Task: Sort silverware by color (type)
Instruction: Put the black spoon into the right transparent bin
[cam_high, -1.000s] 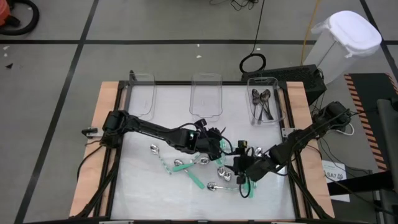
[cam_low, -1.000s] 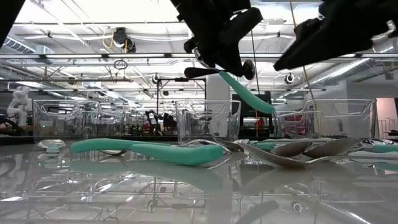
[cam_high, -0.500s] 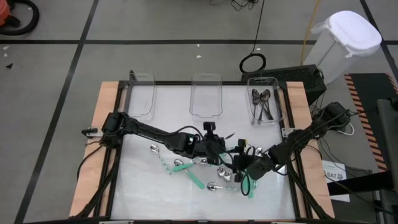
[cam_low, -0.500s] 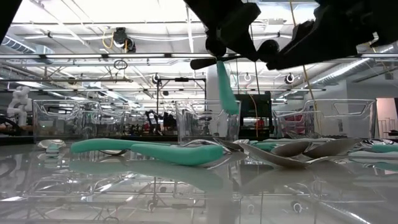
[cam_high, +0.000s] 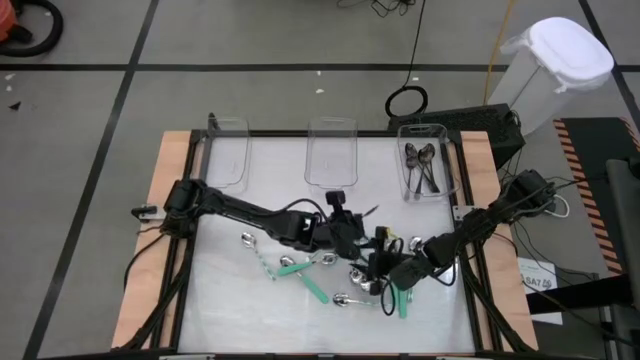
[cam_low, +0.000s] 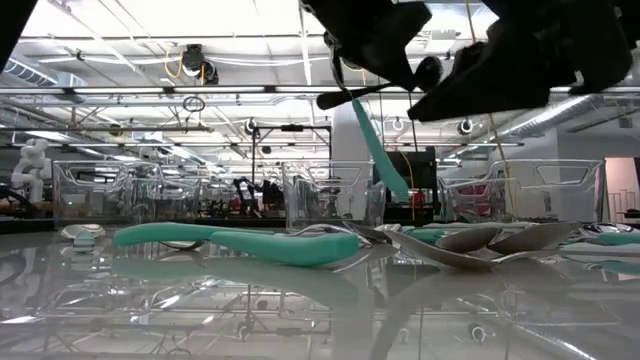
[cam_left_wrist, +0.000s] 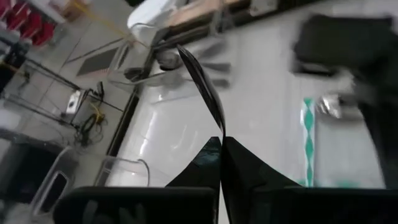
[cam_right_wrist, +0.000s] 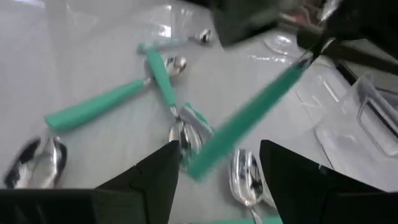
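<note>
— Where are we holding? We see the left gripper (cam_high: 345, 222) above the middle of the table (cam_high: 225, 300), its fingers pressed together on the dark end of a teal-handled spoon (cam_low: 378, 150), which hangs clear of the surface with the handle pointing down in the low view.

— And the right gripper (cam_high: 385, 285)? Its fingers (cam_right_wrist: 152, 180) stand partly open with nothing between them, low over the spoon pile near the table's front right. The lifted spoon hangs just beside it, so we have little room between the two arms.

— How is the open space? We have bare tabletop to the left and along the front edge. Three clear bins sit at the far edge: the left bin (cam_high: 229, 150) and middle bin (cam_high: 331, 150) look empty, and the right bin (cam_high: 428, 168) holds dark spoons (cam_high: 420, 165).

— What remains loose? Teal-handled spoons (cam_high: 305, 280) and silver spoons (cam_high: 352, 298) lie scattered under and between the grippers; one silver spoon (cam_high: 248, 240) lies apart to the left, near the left arm.

— What can't we make out? The arms cover part of the pile from above, so we cannot count it. The left wrist view is blurred; the dark strip (cam_left_wrist: 202, 87) rising from the fingertips is probably the held spoon's bowl end. The low view cuts off both grippers at its top edge.
</note>
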